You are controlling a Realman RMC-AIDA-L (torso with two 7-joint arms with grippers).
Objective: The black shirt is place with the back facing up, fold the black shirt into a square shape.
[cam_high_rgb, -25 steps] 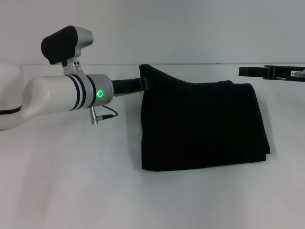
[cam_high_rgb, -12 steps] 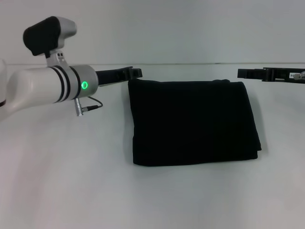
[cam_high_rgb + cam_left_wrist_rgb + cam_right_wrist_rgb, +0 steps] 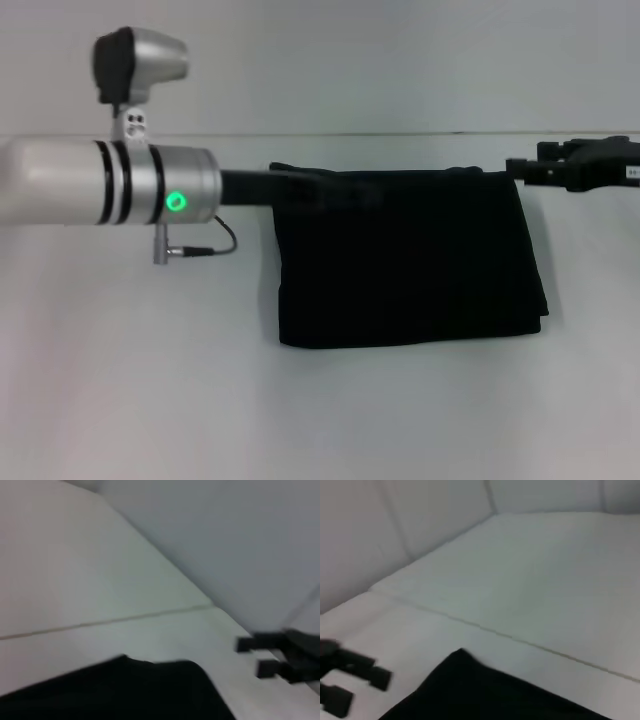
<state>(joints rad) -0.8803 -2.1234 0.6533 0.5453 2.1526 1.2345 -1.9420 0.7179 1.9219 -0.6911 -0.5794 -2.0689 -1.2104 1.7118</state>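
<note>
Shirt: you have the black shirt (image 3: pixel 410 258) lying flat on the white counter (image 3: pixel 150 380), folded into a rough rectangle, its far edge close to a seam in the counter and its bulk a little toward the right side.
Left gripper: your left gripper (image 3: pixel 300 188) reaches in from the left side over the shirt's far-left corner (black on black there); its fingers are released.
Right gripper: your right gripper (image 3: pixel 522 170) sits at the shirt's far-right corner, near the seam in the counter; its fingers (image 3: pixel 252 643) show in the left wrist view as two prongs with a gap between them, released and grasping nothing.
Lettering: none shows on the upper face of the shirt.
</note>
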